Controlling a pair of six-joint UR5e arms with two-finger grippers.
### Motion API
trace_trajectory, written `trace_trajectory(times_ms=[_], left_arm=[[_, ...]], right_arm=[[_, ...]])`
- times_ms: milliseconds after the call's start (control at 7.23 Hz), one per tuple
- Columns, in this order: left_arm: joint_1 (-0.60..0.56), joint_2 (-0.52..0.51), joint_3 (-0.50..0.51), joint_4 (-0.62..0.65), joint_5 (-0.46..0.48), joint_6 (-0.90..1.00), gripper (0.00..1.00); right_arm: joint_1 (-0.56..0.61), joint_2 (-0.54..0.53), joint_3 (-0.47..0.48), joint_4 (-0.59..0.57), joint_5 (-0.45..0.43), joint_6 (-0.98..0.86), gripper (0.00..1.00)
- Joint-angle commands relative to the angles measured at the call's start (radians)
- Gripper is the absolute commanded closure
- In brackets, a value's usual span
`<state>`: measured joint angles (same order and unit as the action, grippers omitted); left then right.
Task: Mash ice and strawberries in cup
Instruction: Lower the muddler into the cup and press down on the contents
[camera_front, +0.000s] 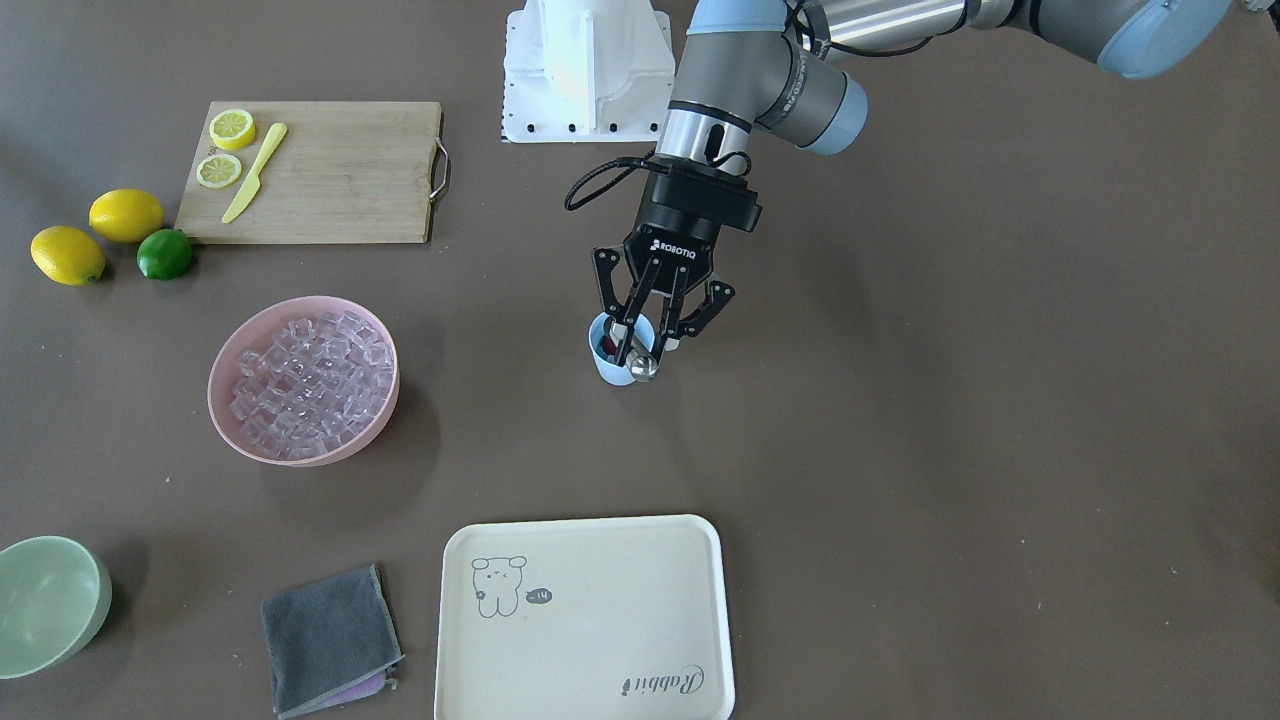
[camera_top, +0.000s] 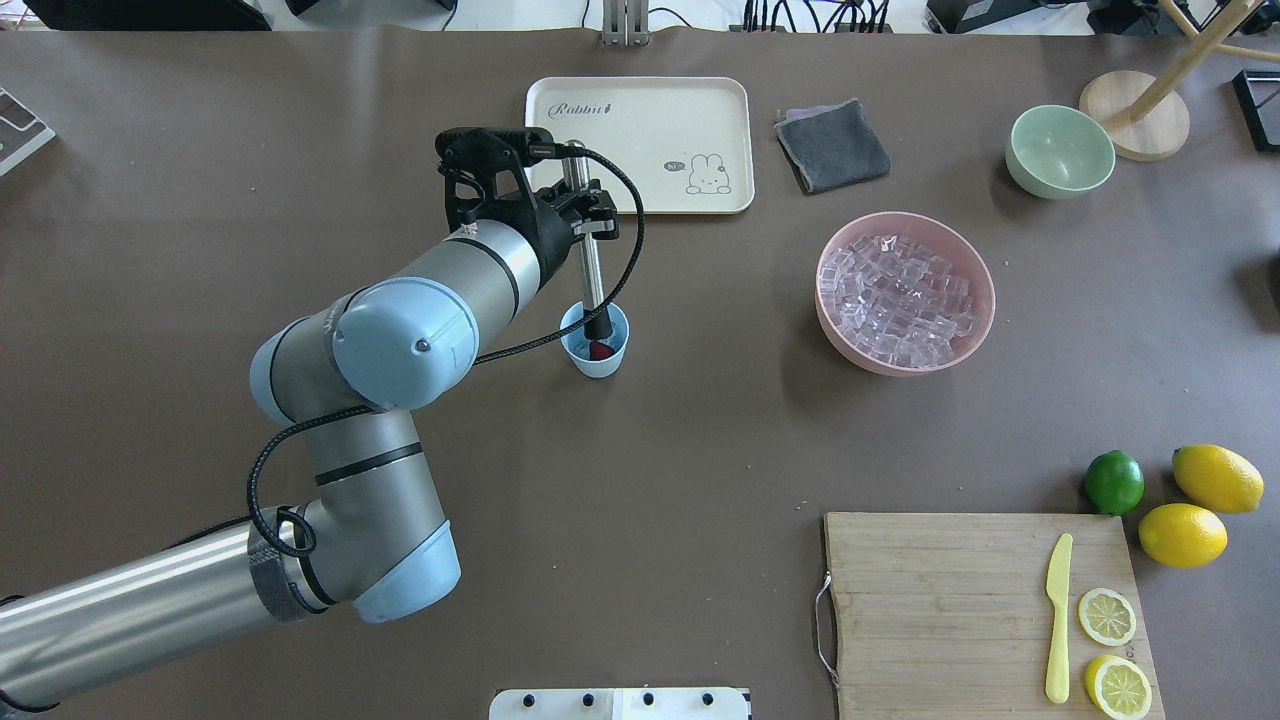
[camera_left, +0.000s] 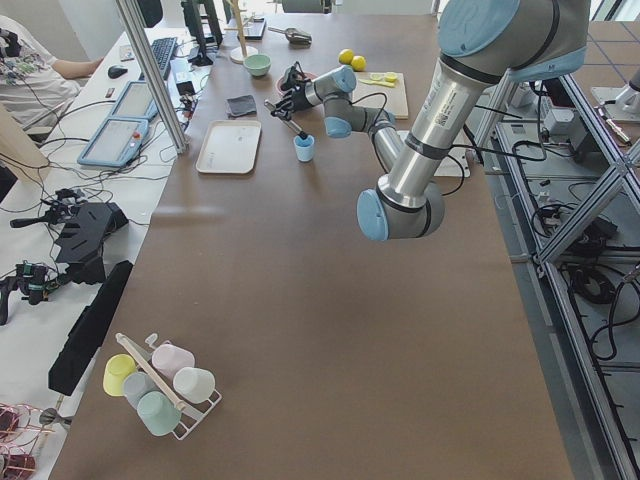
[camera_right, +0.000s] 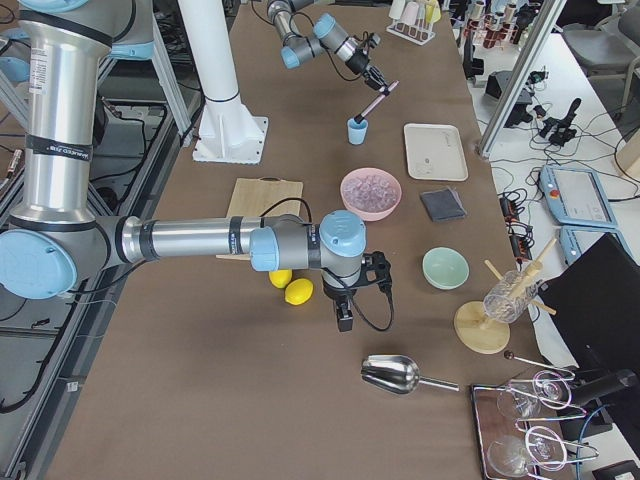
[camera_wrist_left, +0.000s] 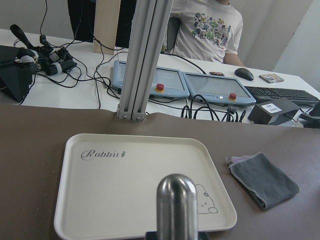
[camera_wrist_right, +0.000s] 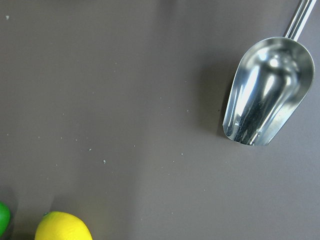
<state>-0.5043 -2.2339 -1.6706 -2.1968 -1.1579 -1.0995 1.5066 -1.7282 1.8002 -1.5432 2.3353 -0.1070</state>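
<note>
The light-blue cup (camera_front: 612, 370) (camera_top: 602, 364) stands near the table's middle. Inside it lies the red strawberry (camera_top: 601, 350) (camera_front: 607, 348). My left gripper (camera_front: 648, 335) (camera_top: 586, 210) is shut on a metal muddler (camera_top: 588, 255) (camera_wrist_left: 176, 205), which leans with its dark tip down in the cup, on the berry. The ice (camera_front: 305, 375) (camera_top: 900, 295) fills a pink bowl (camera_front: 225, 415) (camera_top: 822, 290) to the side; whether any is in the cup I cannot tell. My right gripper (camera_right: 345, 315) hangs low over the table by the lemons; whether it is open or shut I cannot tell.
A cream tray (camera_front: 600, 620), a grey cloth (camera_front: 330, 640) and a pale green bowl (camera_front: 50, 600) lie along the operators' edge. A cutting board (camera_front: 340, 170) carries lemon slices and a yellow knife, with two lemons (camera_front: 126, 215) and a lime (camera_front: 164, 253) beside it. A metal scoop (camera_wrist_right: 265, 95) lies under my right wrist.
</note>
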Motion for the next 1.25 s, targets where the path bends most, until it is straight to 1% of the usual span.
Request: trace_trajectory(times_ms=[0,138,692,830,1107], left_arm=[[-0.02,-0.001,-0.023,0.009,-0.002,0.03,1.0],[-0.02,0.002,0.003,-0.001,0.001,0.027,1.0],[0.021,0.005,0.022,-0.008,0.007,0.017,1.0],[0.033,0.0,0.055,-0.009,0.009,0.015,1.0],[0.033,-0.006,0.069,-0.011,0.007,0.003,1.0]], right_arm=[[0.0,-0.008,0.005,0.0,0.004,0.001,0.01],[0.001,-0.008,0.007,0.002,0.006,0.001,0.01],[0.0,-0.008,0.01,0.0,0.007,0.001,0.01],[0.0,-0.008,0.008,0.0,0.009,0.001,0.01],[0.0,-0.008,0.008,0.0,0.007,0.001,0.01]])
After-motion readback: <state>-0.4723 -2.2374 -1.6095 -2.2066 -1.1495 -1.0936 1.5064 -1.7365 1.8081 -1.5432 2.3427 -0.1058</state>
